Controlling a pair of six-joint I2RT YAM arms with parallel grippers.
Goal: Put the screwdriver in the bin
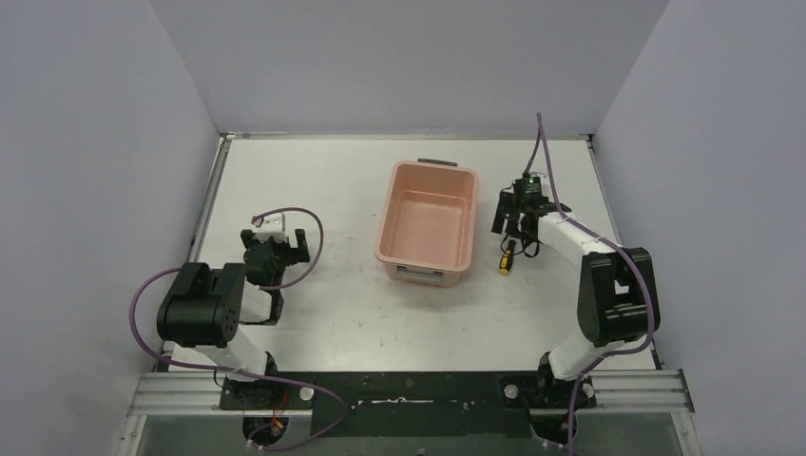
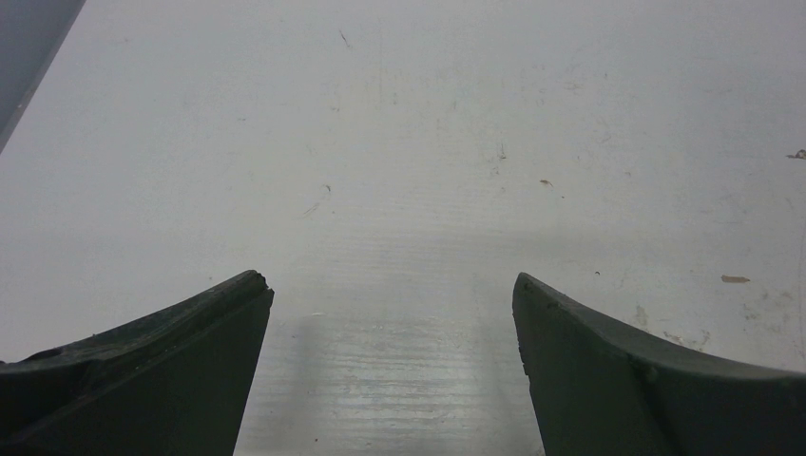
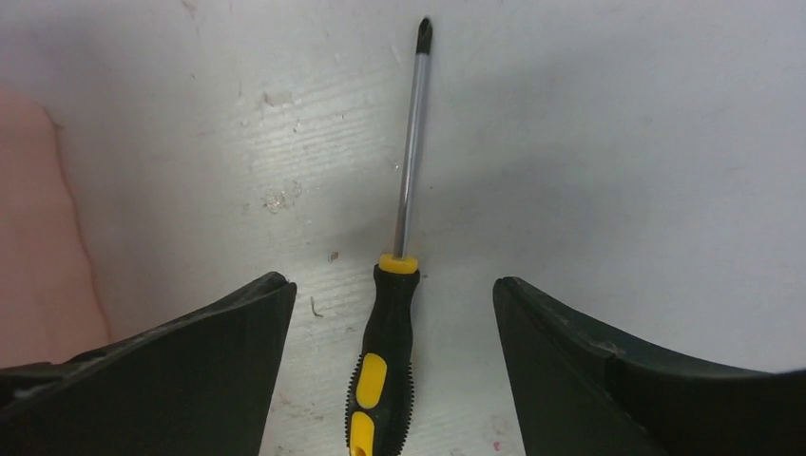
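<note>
The screwdriver (image 1: 508, 256), with a yellow-and-black handle, lies flat on the white table just right of the pale pink bin (image 1: 388, 214). My right gripper (image 1: 511, 230) hangs open right over it and covers its shaft from above. In the right wrist view the handle (image 3: 385, 366) lies between my open fingers (image 3: 390, 282), touching neither, and the silver shaft (image 3: 410, 161) points away. The bin's wall shows at the left edge of that view (image 3: 33, 247). My left gripper (image 1: 276, 251) is open and empty over bare table (image 2: 392, 280). The bin is empty.
Grey walls close the table on the left, back and right. The bin's dark handles are at its far (image 1: 436, 162) and near (image 1: 419, 275) ends. A purple cable (image 1: 299, 214) loops by the left wrist.
</note>
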